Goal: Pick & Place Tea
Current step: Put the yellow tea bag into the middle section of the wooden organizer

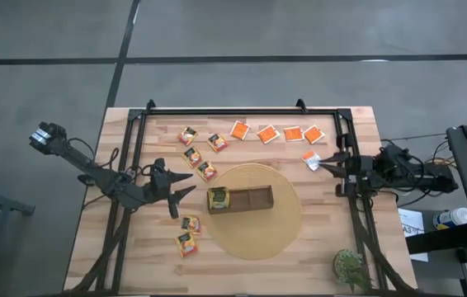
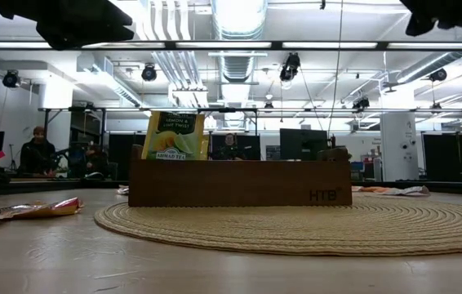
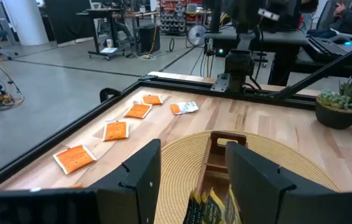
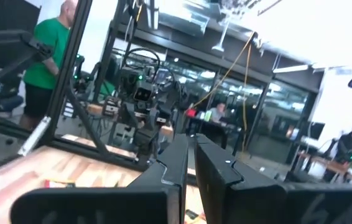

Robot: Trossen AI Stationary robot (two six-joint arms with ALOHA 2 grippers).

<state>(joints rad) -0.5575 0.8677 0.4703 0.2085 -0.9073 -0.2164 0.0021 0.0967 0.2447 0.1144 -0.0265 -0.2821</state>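
A brown wooden tray [image 1: 250,199] lies on a round woven mat [image 1: 258,235]. A dark green-and-yellow sachet [image 1: 218,199] stands upright in the tray's left compartment; it also shows in the low view [image 2: 172,135]. My left gripper [image 1: 187,184] is open and empty just left of the tray, its fingers [image 3: 140,180] pointing at it. Several bright orange sachets [image 1: 267,133] lie along the far edge, and yellow-orange ones [image 1: 192,156] lie at the far left and near left [image 1: 188,233]. My right gripper [image 1: 324,166] is shut, with one orange sachet [image 1: 311,159] lying just off its tips.
A black metal frame [image 1: 242,110] runs along the table's far edge and both sides. A potted plant [image 1: 349,264] stands at the near right corner. People stand and sit in the room beyond the table.
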